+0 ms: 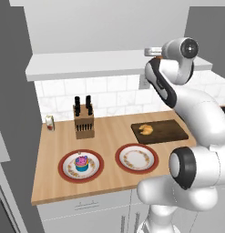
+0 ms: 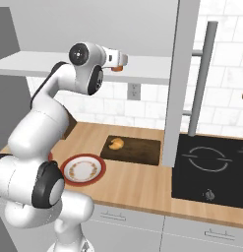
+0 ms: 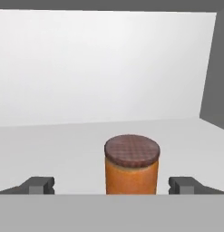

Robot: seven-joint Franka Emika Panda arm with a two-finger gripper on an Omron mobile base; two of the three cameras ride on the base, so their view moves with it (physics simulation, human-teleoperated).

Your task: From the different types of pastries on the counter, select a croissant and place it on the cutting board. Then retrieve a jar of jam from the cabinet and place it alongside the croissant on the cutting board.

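White tiled wall behind, and the long light-wood butcher-block counter [image 1: 109, 136] runs below me. Going left to right along it: a small white shaker with a red band [image 1: 49, 123] by the wall, then a wooden knife block with dark handles [image 1: 84, 119], and in front of that a red-rimmed plate [image 1: 68, 175] carrying the blue-cased cupcake with pink frosting [image 1: 82, 163]. Next, a second red-rimmed plate [image 1: 136, 158], bare. Just right of it, the flat dark-brown cutting board [image 1: 168, 129], and the small golden-brown croissant [image 1: 145, 129] lies on its left end. Further right, the black glass stovetop [image 2: 211, 170].

Up high now: my arm reaches to the white-grey wall shelf [image 1: 86, 63], and my gripper [image 3: 113, 185] is spread as wide as it goes, gripping nothing. Between my fingertips [image 3: 41, 185] stands the small cylindrical jar of orange jam with a dark brown lid [image 3: 132, 165], upright on the ledge, clear gaps either side.
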